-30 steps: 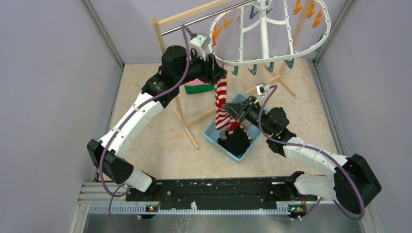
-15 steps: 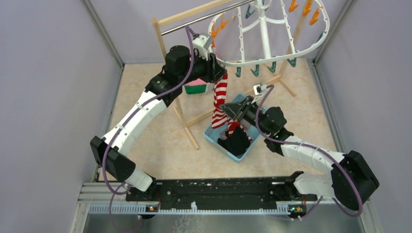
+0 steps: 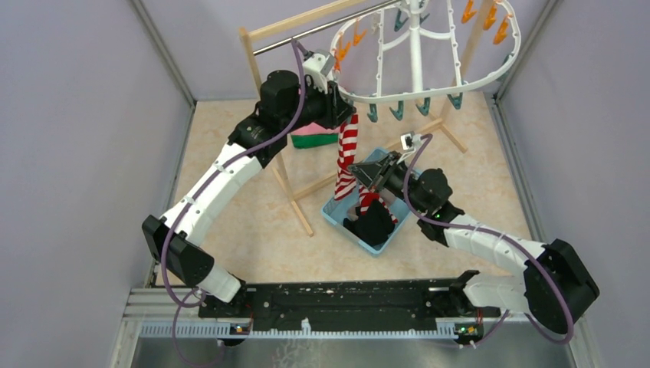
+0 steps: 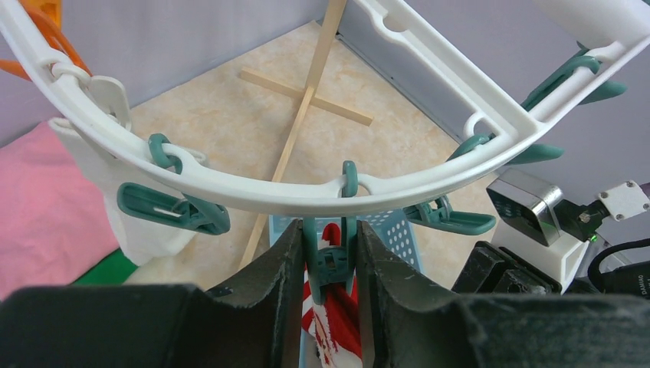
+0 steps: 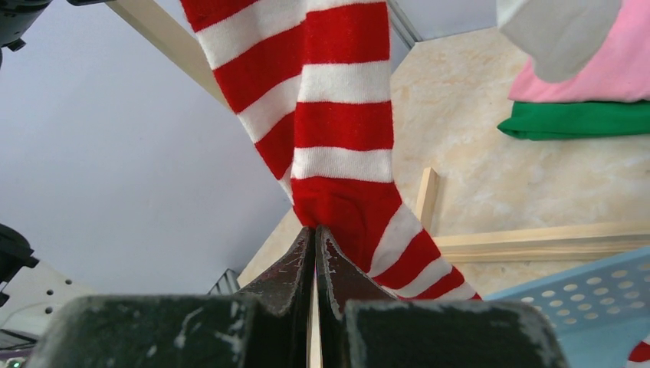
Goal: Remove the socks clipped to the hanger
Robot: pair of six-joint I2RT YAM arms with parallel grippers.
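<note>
The white oval hanger (image 3: pixel 429 90) hangs from the rack bar, and its rim shows in the left wrist view (image 4: pixel 253 195). A red-and-white striped sock (image 3: pixel 349 149) hangs from a teal clip (image 4: pixel 329 257) on the near rim. My left gripper (image 3: pixel 343 115) is shut on that clip, one finger on each side (image 4: pixel 328 249). My right gripper (image 3: pixel 359 170) is shut on the striped sock's lower part (image 5: pixel 315 234). The sock (image 5: pixel 337 130) stretches between both. A white sock (image 4: pixel 142 222) is clipped to the rim further left. A black sock (image 3: pixel 373 224) lies in the basket.
A blue perforated basket (image 3: pixel 337 213) sits on the floor below the sock. The wooden rack (image 3: pixel 283 165) with its metal bar stands behind. Folded pink and green cloths (image 3: pixel 313 136) lie under the left arm. Empty teal and orange clips dangle round the rim.
My left gripper has closed on the teal clip and the hanger has swung a little. The right gripper keeps its hold on the striped sock.
</note>
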